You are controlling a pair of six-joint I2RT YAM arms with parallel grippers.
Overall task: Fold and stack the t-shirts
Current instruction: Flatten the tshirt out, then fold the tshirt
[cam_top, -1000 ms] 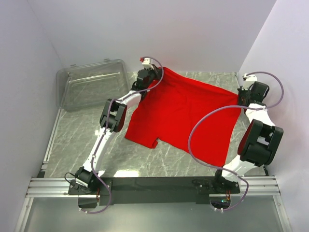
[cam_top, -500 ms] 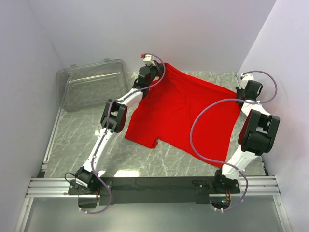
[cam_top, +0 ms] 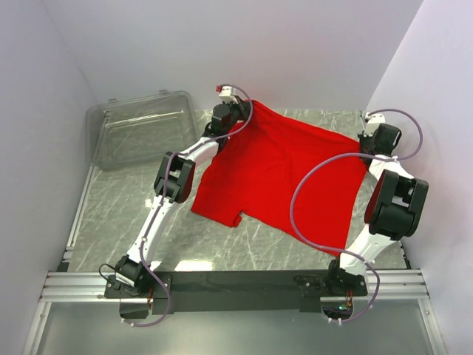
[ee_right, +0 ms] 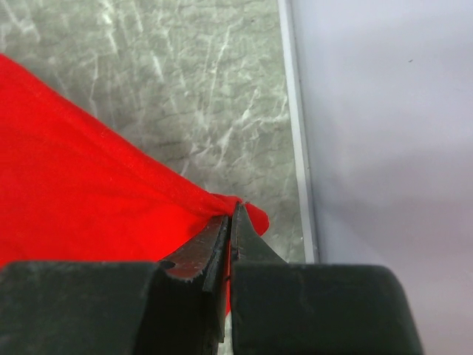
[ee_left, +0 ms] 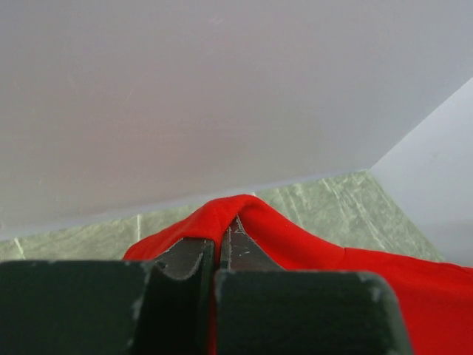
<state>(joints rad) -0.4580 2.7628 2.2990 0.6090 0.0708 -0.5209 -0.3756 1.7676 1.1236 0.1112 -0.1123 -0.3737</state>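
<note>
A plain red t-shirt (cam_top: pixel 284 174) lies spread over the marble table, stretched between both arms at the back. My left gripper (cam_top: pixel 238 111) is shut on the shirt's far left corner, and in the left wrist view the red cloth (ee_left: pixel 244 214) folds over the closed gripper (ee_left: pixel 223 225). At the right wall my right gripper (cam_top: pixel 367 150) is shut on the shirt's far right corner; its wrist view shows a small tab of cloth (ee_right: pixel 255 216) poking past the pinched gripper (ee_right: pixel 230 214). A short sleeve (cam_top: pixel 222 211) lies flat toward the front.
A clear plastic bin (cam_top: pixel 140 129) sits at the back left of the table. White walls close in behind and at both sides, the right one very near my right gripper. The metal rail (cam_top: pixel 236 285) with the arm bases runs along the front.
My right arm has sunk slightly with its corner of the shirt. The left gripper has barely moved.
</note>
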